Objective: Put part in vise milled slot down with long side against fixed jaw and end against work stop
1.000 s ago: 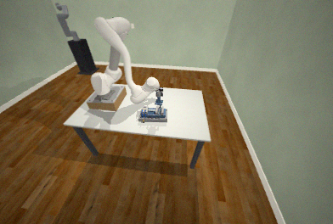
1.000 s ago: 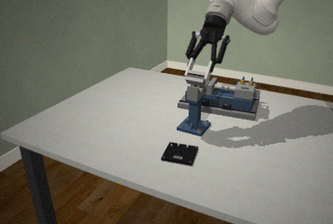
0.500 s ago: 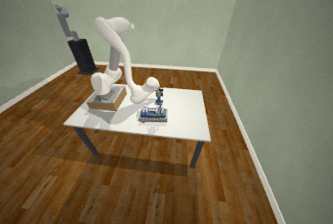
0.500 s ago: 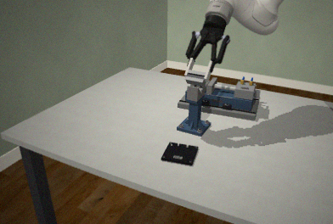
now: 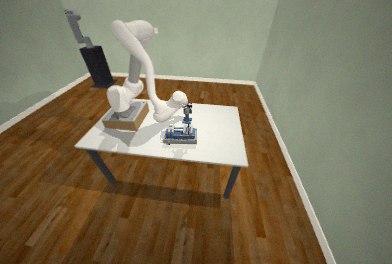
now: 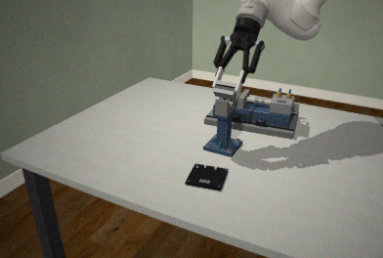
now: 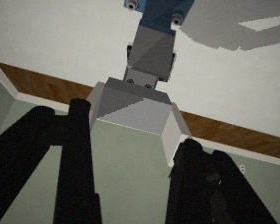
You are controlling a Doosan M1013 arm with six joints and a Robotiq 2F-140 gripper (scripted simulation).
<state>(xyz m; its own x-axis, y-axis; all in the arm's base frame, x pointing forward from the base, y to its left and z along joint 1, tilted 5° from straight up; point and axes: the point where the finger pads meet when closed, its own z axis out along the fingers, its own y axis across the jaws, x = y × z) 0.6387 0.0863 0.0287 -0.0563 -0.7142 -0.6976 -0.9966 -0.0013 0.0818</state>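
Overhead, pincer [image 6: 229,77] clamped on part [image 6: 228,88] above white table [image 6: 122,132] (green walls [image 6: 98,24], wood floor [image 5: 165,220]).

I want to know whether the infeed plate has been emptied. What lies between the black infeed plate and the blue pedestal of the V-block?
In the exterior view, only bare table top separates the infeed plate from the pedestal; the part is in the gripper.

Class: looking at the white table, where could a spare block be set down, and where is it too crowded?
Free: the near-left stretch of the white table, left of the black infeed plate. Crowded: around the blue-pedestal V-block and the blue vise, where the black fingers hold the grey block.
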